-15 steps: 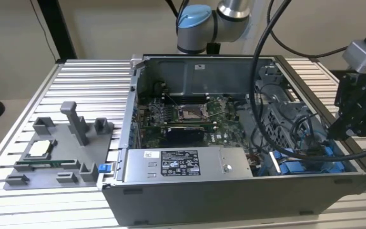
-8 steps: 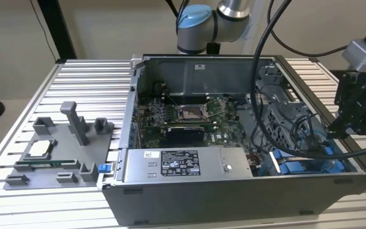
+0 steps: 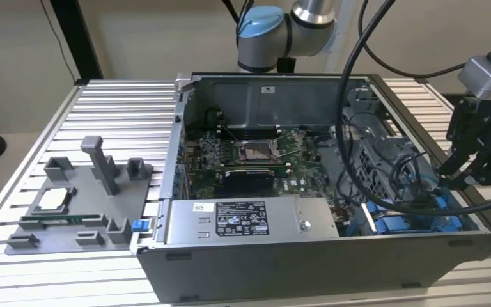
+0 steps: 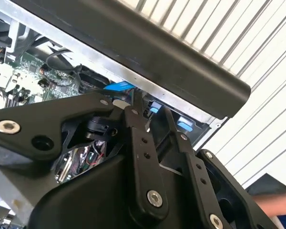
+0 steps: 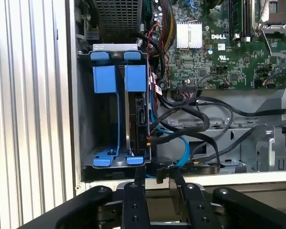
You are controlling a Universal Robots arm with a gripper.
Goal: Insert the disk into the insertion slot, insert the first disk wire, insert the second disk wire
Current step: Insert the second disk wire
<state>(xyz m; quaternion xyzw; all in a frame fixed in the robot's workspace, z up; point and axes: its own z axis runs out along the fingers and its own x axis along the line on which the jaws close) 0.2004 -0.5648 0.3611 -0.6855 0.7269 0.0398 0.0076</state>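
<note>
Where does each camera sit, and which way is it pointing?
Exterior view: off the arm, looking down into the open grey metal computer case; shows the arm's blue-capped joint and black jaws.
First wrist view: on the wrist, looking past the jaws at the blue-railed drive bay and green motherboard.
Second wrist view: on the wrist, looking along the jaws at the case's rim.
Shared: both wrist views show jaws and bay.

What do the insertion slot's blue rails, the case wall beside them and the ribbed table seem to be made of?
The rails of the insertion slot: likely moulded plastic, uniform bright blue, matte, with rounded clip tabs. The case wall: probably sheet metal, dull grey, with thin folded edges. The table: seemingly extruded aluminium, pale silver, with straight parallel ribs catching the light.
</note>
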